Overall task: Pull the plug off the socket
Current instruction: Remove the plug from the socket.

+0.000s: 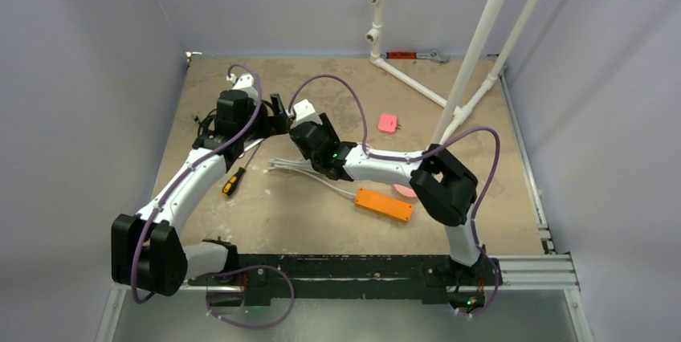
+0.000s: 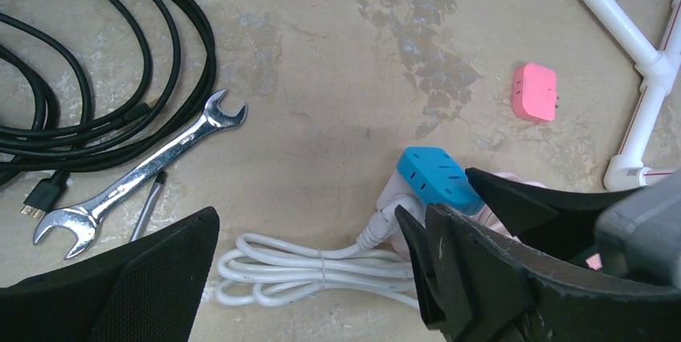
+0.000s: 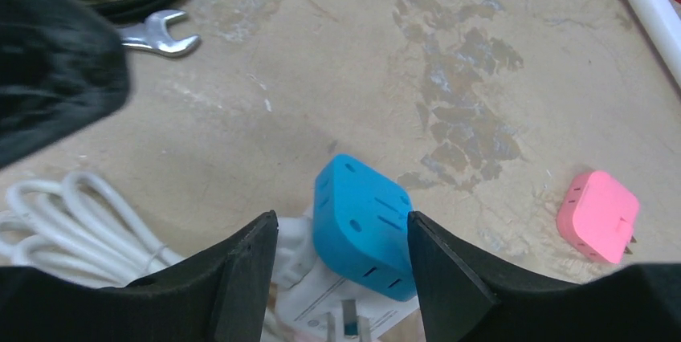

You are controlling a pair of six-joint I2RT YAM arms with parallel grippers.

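The right claw (image 3: 341,217) hides the blue-faced cube's (image 3: 361,221) lower half (grip unclear); black cables (image 2: 72,137) run off the left wrist view's left edge.

Socket (image 1: 384,205): long, flat, orange strip, lying flat and diagonal on the table (image 1: 265,221), centre-right. Its white cable (image 1: 333,183) runs far-left. Plug (image 1: 389,123): small, at the white cable's end, by the right hand.

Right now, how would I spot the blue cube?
On the table, find where both arms meet. Between the right hand's fingers sits the cube adapter, a white cable trailing from it. Only it has a bright blue face; the nearby loose block is pink.
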